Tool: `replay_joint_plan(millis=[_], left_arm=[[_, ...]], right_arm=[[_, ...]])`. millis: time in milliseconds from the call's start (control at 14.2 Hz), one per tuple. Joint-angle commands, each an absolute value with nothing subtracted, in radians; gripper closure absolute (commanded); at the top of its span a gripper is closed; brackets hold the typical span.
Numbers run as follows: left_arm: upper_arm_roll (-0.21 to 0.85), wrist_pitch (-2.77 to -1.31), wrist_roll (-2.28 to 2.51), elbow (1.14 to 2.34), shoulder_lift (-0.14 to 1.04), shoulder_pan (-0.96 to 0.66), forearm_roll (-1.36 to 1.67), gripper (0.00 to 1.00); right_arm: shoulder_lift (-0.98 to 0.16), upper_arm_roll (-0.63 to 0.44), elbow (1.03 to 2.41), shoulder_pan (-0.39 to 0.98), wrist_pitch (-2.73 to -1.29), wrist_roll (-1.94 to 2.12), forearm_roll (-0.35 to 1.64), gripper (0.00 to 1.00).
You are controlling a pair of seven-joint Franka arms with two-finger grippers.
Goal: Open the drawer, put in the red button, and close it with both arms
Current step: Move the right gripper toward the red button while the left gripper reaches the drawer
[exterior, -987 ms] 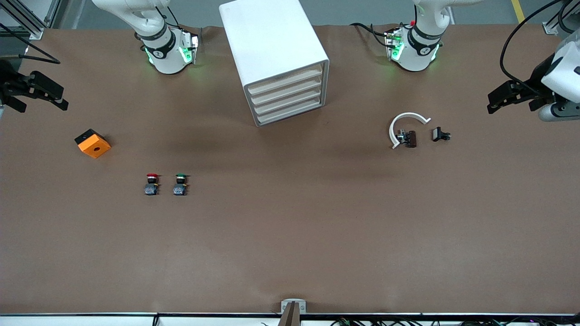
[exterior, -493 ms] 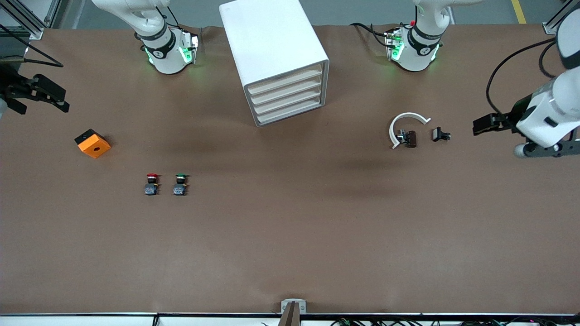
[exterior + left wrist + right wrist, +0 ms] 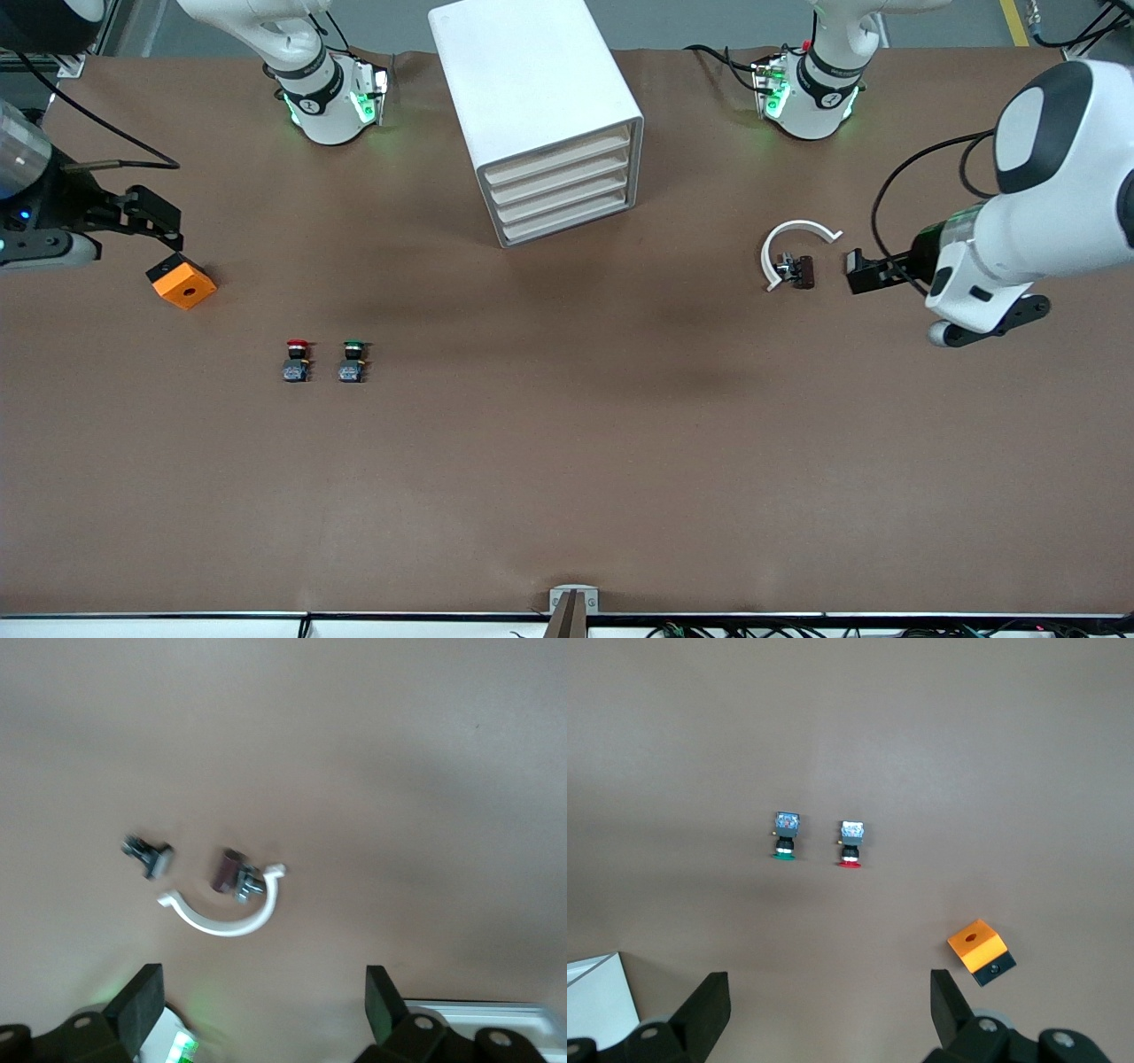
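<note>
right gripper [image 3: 159, 221] up in the air over the orange block [image 3: 182, 281], at the right arm's end of the table. fingers spread wide, nothing between them (right wrist view shows both pads apart with bare table in the gap). left gripper [image 3: 864, 275] over the small black clip [image 3: 856, 260], at the left arm's end; fingers also spread, empty.

landmark: white drawer cabinet [image 3: 540, 115], standing between the two arm bases, all four drawer fronts flush, none open.

red button [image 3: 297, 359]: nearer the front camera than the cabinet and toward the right arm's end from it, on its side on the table, red cap toward the arm bases. green button [image 3: 353, 360] just beside it, on the side toward the cabinet, not touching. white curved clamp [image 3: 788, 248] with a dark part lies toward the left arm's end from the cabinet.

judgement: step in hand is reaching for the orange block and the black clip; nothing of the task is done yet. drawer fronts show no handle i can make out, so hook a fingertip on a front's lip and pull straight along the cabinet's skewed axis. cabinet looks light; brace its body with the other arm so it does not slide. when picking, check cap colour: the two buttons look identical otherwise.
</note>
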State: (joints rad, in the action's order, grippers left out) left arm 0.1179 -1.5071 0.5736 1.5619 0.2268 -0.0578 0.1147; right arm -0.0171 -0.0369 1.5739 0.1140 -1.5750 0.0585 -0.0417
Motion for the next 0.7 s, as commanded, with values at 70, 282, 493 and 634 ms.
replay_joint_plan(millis=[70,282,493,634], left_arm=[[0.117,-1.497,0.826,1.529,0.34,-0.116,0.173,0.0],[0.117,-1.499,1.012,1.462,0.451,-0.207,0.178,0.0],[0.117,-1.526,1.211,1.411,0.531,-0.279,0.205,0.0],[0.117,-1.563,1.352,1.411,0.567,-0.294,0.271,0.0]], right_arm=[[-0.046,-0.04,1.563,0.13,-1.568,0.066,-0.064,0.0],[-0.116,-0.041,1.58,0.118,-1.539,0.067,-0.069,0.0],[-0.176,-0.043,1.621,0.095,-1.561,0.064,-0.071,0.0],[-0.186,-0.043,1.713,0.08,-1.688,0.064,-0.069,0.0]])
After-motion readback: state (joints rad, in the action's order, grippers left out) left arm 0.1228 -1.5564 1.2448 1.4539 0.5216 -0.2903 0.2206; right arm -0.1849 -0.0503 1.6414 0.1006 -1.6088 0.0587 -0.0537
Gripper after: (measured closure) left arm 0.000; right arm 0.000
